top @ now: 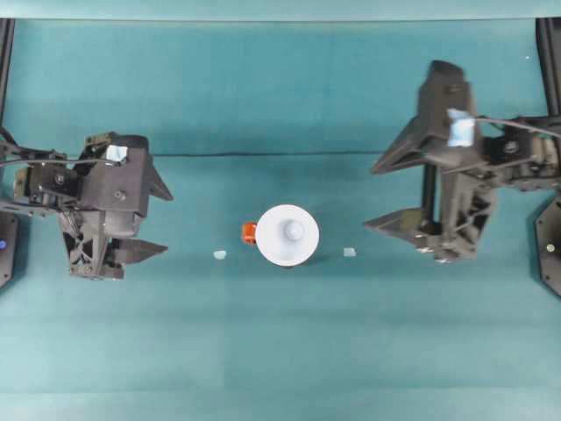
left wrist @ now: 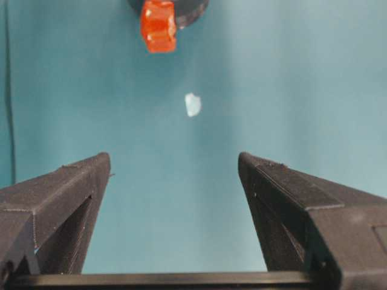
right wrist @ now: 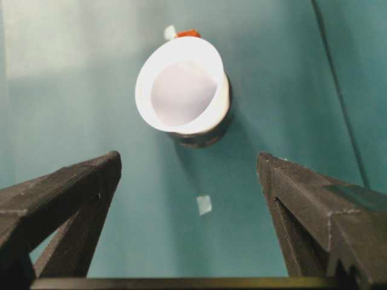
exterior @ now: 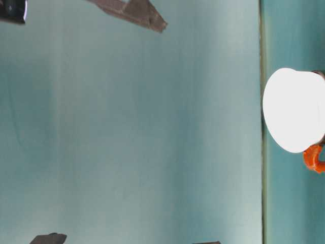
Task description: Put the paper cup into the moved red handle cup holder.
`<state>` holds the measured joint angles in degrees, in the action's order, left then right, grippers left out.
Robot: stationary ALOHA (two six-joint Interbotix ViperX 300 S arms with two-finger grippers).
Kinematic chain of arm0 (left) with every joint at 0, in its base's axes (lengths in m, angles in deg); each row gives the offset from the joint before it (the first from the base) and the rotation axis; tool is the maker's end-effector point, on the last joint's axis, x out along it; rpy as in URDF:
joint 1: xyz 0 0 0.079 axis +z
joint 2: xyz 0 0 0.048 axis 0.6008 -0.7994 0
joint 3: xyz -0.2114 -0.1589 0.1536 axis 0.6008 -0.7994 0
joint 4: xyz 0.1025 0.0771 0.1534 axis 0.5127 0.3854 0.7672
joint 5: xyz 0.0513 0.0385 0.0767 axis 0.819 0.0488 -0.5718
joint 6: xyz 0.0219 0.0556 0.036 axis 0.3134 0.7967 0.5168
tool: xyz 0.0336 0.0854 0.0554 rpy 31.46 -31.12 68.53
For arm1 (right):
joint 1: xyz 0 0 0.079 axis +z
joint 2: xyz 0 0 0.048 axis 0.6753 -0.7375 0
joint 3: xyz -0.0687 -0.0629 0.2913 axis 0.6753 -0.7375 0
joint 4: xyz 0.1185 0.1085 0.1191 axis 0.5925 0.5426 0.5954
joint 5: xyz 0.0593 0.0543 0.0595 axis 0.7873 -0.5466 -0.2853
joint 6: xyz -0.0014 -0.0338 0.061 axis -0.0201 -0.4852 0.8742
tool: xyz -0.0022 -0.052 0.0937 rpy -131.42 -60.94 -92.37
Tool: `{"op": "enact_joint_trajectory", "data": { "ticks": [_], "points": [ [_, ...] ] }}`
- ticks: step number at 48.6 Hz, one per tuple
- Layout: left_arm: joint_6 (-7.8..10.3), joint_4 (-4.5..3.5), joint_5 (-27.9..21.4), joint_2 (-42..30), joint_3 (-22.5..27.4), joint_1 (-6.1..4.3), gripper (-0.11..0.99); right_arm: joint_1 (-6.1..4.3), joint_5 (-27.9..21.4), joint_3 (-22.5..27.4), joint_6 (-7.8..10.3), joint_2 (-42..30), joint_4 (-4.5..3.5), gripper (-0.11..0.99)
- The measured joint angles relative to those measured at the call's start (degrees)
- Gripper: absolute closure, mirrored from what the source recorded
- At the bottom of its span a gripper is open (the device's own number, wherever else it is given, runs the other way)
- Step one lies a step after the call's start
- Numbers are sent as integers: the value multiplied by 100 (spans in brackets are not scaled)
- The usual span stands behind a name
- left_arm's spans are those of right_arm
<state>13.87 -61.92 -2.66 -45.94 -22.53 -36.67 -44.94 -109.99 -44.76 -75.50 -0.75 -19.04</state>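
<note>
the paper cup (top: 287, 235) sits upright inside the black cup holder (right wrist: 202, 138) at the middle of the table (top: 280, 351), its white rim wider than the holder, so little of the holder shows beneath it. the holder's red handle (top: 249, 231) sticks out toward the left gripper (top: 154, 219). small pale scraps (top: 219, 254) lie on either side. both grippers stand well apart from the cup, the left gripper and the right gripper (top: 399, 189) each with fingers spread and nothing between them.

No readable text — none anywhere.
</note>
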Motion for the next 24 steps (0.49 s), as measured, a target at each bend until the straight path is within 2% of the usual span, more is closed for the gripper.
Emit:
{"op": "enact_joint_trajectory", "data": {
  "ticks": [24],
  "points": [
    [0,9,0,0,0,-18,-3,0,-44,-62,0,88,0,4]
  ]
}}
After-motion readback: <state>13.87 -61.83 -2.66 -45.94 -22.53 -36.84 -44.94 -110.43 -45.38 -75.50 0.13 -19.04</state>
